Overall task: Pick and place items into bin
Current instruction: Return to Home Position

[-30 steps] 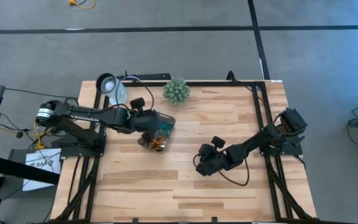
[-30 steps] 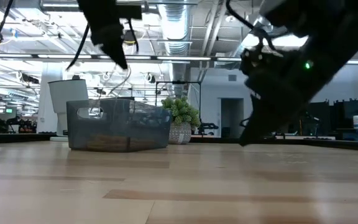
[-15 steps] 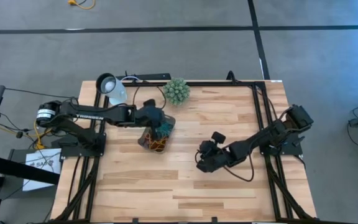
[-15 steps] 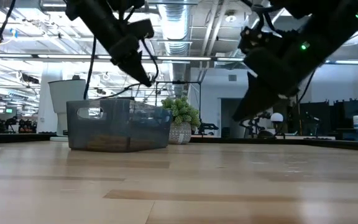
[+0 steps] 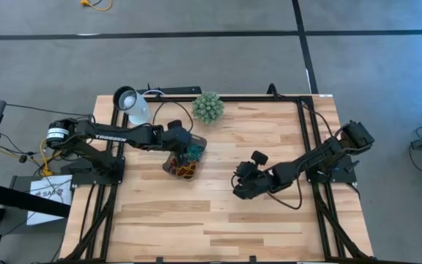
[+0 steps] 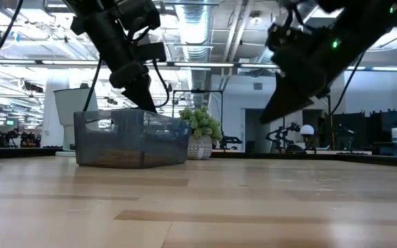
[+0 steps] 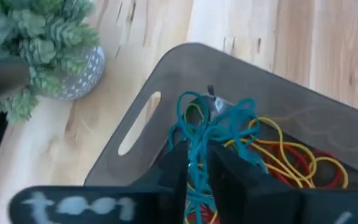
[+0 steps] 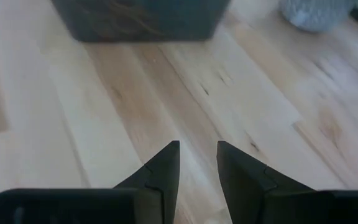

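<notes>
Since the frame one second earlier, the left gripper (image 5: 185,148) has come down over the bin (image 5: 199,144), and the right gripper (image 5: 239,191) has lifted and pulled slightly toward 3 o'clock; the bin itself has not shifted. We take 12 o'clock as the far edge of the table (image 5: 269,227), where the plant (image 5: 207,107) stands beside the lamp (image 5: 128,99). The bin sits at about 10 o'clock from the table's centre, and it holds a tangled heap of rubber bands (image 7: 291,163) in yellow, red and orange, with a teal band (image 7: 219,127) on top. In the left wrist view the left gripper's fingers stand narrowly apart above the heap; a teal strand shows in the gap, and we judge it to lie below rather than to be pinched. The right gripper, near 4 o'clock from centre, hangs above bare wood with its fingers slightly apart and nothing between them. We see no loose bands on the table, so we judge the sorting complete and only the arms' retreat left. The bin's long axis runs roughly from 1 to 7 o'clock; the heap itself points no single way.
</notes>
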